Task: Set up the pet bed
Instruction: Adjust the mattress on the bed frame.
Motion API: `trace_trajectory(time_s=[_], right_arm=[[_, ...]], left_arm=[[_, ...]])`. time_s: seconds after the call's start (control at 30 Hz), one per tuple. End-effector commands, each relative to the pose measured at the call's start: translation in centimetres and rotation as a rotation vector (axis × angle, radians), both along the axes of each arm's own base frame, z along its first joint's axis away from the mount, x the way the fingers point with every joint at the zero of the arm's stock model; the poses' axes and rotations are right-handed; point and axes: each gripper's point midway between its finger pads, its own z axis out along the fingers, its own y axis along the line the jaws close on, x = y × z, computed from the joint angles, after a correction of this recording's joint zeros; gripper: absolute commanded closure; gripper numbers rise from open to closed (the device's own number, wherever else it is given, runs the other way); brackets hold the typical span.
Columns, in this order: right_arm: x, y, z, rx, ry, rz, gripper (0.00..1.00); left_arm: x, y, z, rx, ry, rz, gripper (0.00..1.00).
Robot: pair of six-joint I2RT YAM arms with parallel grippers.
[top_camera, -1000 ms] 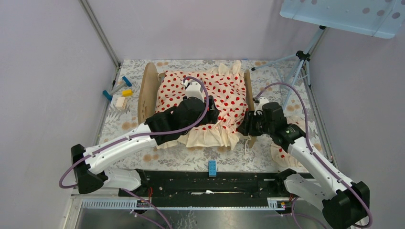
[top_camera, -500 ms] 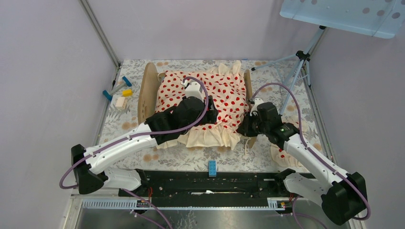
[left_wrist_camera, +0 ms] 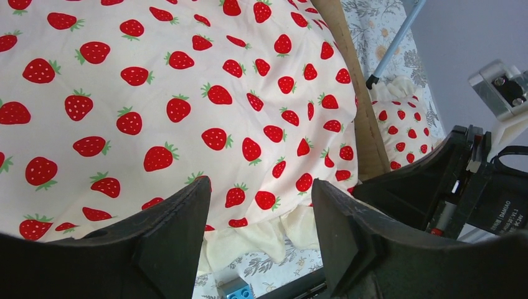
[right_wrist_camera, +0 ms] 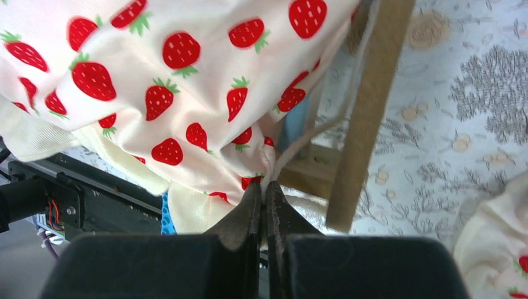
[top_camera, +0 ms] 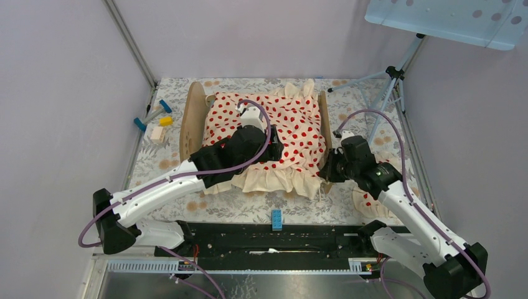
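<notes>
You have one bed (top_camera: 192, 124) on one desk (top_camera: 249, 208). Count one strawberry blanket (top_camera: 292, 118) and one matching pillow (top_camera: 362, 202), the pillow at four o'clock. Two arms come in from six o'clock, so you have two tools: the left tool (left_wrist_camera: 260, 193) and the right tool (right_wrist_camera: 264, 193). There is one blue brick (top_camera: 276, 218) at six o'clock. Between nine and ten o'clock you can count four small pieces: two blue pieces (top_camera: 165, 106), one yellow piece (top_camera: 165, 121) and one cream piece (top_camera: 157, 133). One tripod (top_camera: 390, 84) stands at two o'clock.
</notes>
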Motion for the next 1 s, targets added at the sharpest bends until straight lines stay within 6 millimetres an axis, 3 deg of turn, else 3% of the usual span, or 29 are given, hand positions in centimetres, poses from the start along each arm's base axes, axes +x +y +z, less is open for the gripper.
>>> trace_trajectory(time_s=[0.0, 0.2, 0.43, 0.5, 0.57, 0.7, 0.8, 0.87, 0.97], right_arm=[[-1.8, -1.6, 0.1, -0.039, 0.058, -0.065, 1.0], [-2.7, -3.7, -0.4, -0.087, 0.073, -0.165, 1.0], [-3.2, -4.6, -0.2, -0.104, 0.079, -0.21, 0.99], [-3.1, -4.6, 0.0, -0.098, 0.071, -0.211, 0.8], [-2.9, -4.7, 0.9, -0.089, 0.044, -0.22, 0.69], [-1.9, -5.6, 4.5, -0.079, -0.064, -0.269, 0.55], [-1.4, -7.6, 8.0, -0.086, -0.183, -0.363, 0.51], [-1.4, -8.9, 10.8, -0.069, -0.264, -0.427, 0.51], [-2.2, -10.7, 14.2, -0.023, -0.368, -0.505, 0.54]], left_arm=[[0.1, -0.1, 1.6, -0.057, -0.03, -0.011, 0.35], [0.1, -0.4, 1.2, -0.052, -0.017, -0.021, 0.35], [0.2, -1.0, 1.2, -0.048, -0.013, -0.045, 0.35], [0.2, -1.5, 1.2, -0.038, -0.014, -0.07, 0.34], [0.3, -2.2, 1.4, -0.017, -0.016, -0.1, 0.33], [1.0, -4.4, 2.4, 0.015, -0.017, -0.159, 0.33], [1.2, -7.0, 3.3, 0.004, -0.024, -0.2, 0.32], [0.8, -9.5, 3.9, -0.009, -0.031, -0.235, 0.32], [-0.2, -13.8, 3.1, -0.01, -0.022, -0.284, 0.32]])
